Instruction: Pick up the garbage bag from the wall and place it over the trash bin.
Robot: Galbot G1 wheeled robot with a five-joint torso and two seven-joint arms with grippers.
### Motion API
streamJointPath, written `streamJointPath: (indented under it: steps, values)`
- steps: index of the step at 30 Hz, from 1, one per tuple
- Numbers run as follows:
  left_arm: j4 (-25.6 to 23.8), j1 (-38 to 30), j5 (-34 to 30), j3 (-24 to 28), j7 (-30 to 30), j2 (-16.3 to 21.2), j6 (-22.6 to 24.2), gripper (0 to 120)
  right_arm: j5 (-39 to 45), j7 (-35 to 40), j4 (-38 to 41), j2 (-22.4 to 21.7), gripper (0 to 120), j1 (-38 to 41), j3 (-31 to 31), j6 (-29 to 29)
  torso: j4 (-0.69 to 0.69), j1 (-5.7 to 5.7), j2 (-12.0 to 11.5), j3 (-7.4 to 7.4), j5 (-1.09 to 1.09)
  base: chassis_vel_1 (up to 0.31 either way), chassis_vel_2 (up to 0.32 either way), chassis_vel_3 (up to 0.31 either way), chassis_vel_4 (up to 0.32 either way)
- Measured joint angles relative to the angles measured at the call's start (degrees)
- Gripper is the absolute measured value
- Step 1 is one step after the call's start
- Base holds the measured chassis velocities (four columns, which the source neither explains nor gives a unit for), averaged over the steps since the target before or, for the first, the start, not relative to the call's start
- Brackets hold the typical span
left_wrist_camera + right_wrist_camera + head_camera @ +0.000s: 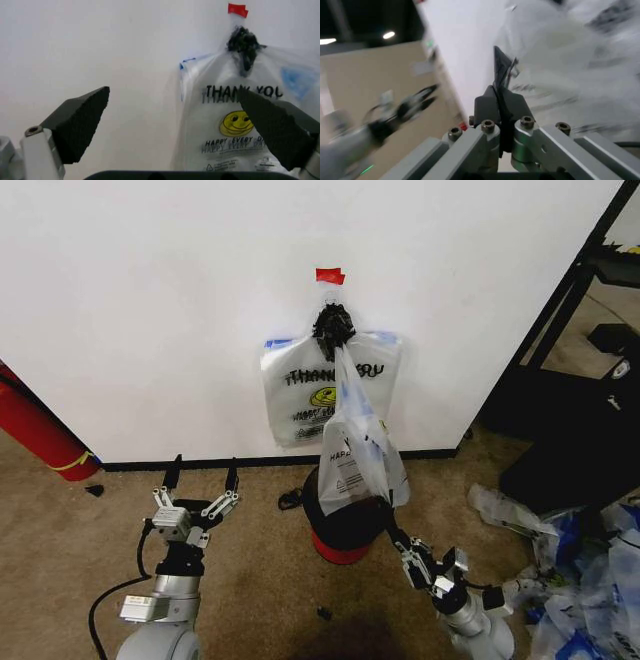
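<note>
A garbage bag [355, 445] stretches from the black knotted clump [333, 328] on the wall down to my right gripper [390, 525]. The right gripper is shut on the bag's lower edge, and its closed fingers [496, 101] pinch crinkly plastic [580, 75]. The bag's lower part hangs in front of the trash bin [340, 530], a black one with a red base on the floor by the wall. A second bag [295, 395] with "THANK YOU" and a smiley [236, 123] lies flat on the wall. My left gripper [202, 470] [173, 92] is open and empty, left of the bin.
Red tape [330, 276] marks the wall above the clump. A long red cylinder [40, 435] leans at far left. A black rack [575, 300] stands at right, with a heap of loose plastic bags [580, 580] on the carpet below. Small black scraps [290, 500] lie beside the bin.
</note>
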Motion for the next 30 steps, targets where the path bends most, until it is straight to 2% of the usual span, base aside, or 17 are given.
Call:
streamJointPath:
  steps: [5, 6, 11, 13, 17, 21, 24, 30]
  values:
    - [0.38, -0.13, 0.55, 0.5, 0.07, -0.28, 0.0, 100, 3.9, 11.74, 2.53, 2.4, 0, 1.27, -4.54, 5.21, 0.01, 0.0, 0.0, 0.0, 0.0, 0.0, 0.0, 0.0, 0.0]
    - [0.38, -0.13, 0.55, 0.5, 0.07, -0.28, 0.0, 100, 3.9, 11.74, 2.53, 2.4, 0, 1.27, -4.54, 5.21, 0.01, 0.0, 0.0, 0.0, 0.0, 0.0, 0.0, 0.0, 0.0]
    - [1.28, -0.86, 1.24, 0.82, 0.37, 0.06, 0.0, 100, 4.88, 25.64, 6.6, 3.86, 0, 4.01, -9.7, 10.85, 0.02, 0.0, 0.0, 0.0, -0.01, 0.0, 0.0, 0.0, 0.0]
    - [1.48, -1.36, 1.3, 1.03, 0.54, 0.36, 0.0, 100, 4.88, 28.55, 7.39, 3.88, 0, 4.78, -10.87, 11.41, 0.01, 0.0, 0.0, 0.0, -0.01, 0.0, 0.0, 0.0, 0.0]
    - [1.89, -3.08, 1.3, 1.59, 1.14, 2.06, 0.04, 100, 4.14, 29.5, 8.33, 3.69, 0, 5.7, -12.11, 11.27, 0.01, 0.0, 0.0, 0.0, -0.02, 0.0, 0.0, 0.0, 0.0]
    - [2.4, -5.59, 1.26, 2.14, 1.33, 4.78, 0.54, 100, 2.77, 24.99, 7.89, 3.4, 0, 5.9, -11.81, 10.7, -0.02, 0.0, 0.0, 0.0, -0.02, 0.0, 0.0, 0.0, 0.0]
    - [2.54, -6.93, 1.18, 1.96, 1.35, 6.1, 1.1, 100, 1.58, 22.43, 6.76, 3.32, 0, 6.02, -11.75, 10.57, 0.01, 0.0, 0.0, 0.0, -0.01, 0.0, 0.0, 0.0, 0.0]
    - [3.36, -7.65, 1.09, 2.47, 1.35, 6.61, 1.54, 100, -1.17, 20.15, 5.05, 2.73, 1, 5.4, -10.31, 10.81, 0.0, 0.0, 0.0, 0.0, -0.01, 0.0, 0.0, 0.0, 0.0]
